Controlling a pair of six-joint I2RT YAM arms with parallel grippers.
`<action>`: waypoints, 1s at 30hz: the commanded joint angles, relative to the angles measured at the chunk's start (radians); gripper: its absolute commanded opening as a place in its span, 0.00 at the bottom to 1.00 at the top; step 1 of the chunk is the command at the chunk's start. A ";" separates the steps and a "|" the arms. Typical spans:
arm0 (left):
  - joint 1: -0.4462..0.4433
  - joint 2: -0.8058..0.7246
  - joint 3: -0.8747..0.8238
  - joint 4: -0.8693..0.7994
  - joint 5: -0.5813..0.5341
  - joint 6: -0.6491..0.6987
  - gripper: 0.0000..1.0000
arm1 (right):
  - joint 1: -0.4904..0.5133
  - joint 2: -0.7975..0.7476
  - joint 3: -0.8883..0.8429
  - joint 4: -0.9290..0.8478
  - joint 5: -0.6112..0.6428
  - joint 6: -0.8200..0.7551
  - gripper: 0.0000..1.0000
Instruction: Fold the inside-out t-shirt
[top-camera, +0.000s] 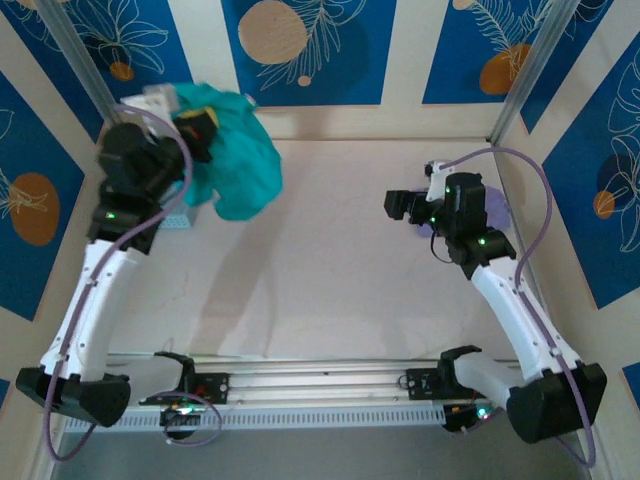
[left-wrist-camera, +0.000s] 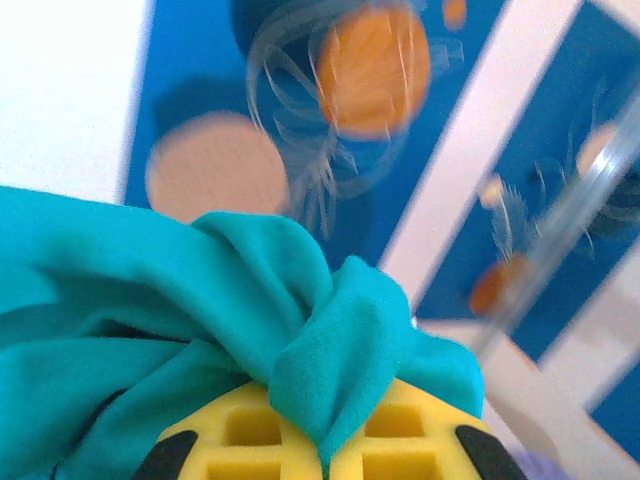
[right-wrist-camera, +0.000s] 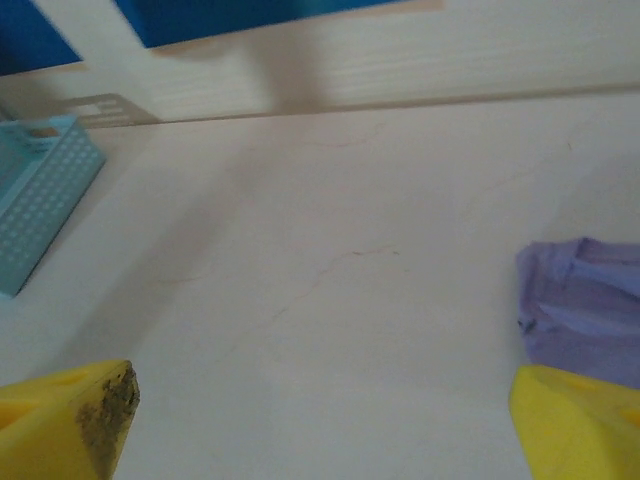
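Clamped shut on a pinch of teal cloth, my left tool (top-camera: 197, 130) holds the t-shirt (top-camera: 240, 165) bunched up near the far left corner of the bench (top-camera: 340, 280). The cloth hangs in a lump just beside a pale blue basket (top-camera: 178, 220). In the left wrist view its folds spill over the yellow fingers (left-wrist-camera: 250, 430). My right tool (top-camera: 398, 205) stands wide, holding nothing, well above bare bench, with a lavender garment (top-camera: 497, 212) just beside it.
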 joint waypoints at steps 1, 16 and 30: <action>-0.093 0.003 -0.170 0.130 -0.034 -0.064 0.00 | -0.066 0.135 0.026 -0.046 -0.121 0.074 0.94; -0.292 0.237 -0.447 0.273 0.024 -0.146 0.08 | -0.153 0.915 0.453 -0.220 -0.177 0.008 0.81; -0.293 0.256 -0.461 0.268 0.024 -0.133 0.07 | -0.268 1.015 0.576 -0.323 -0.007 -0.059 0.79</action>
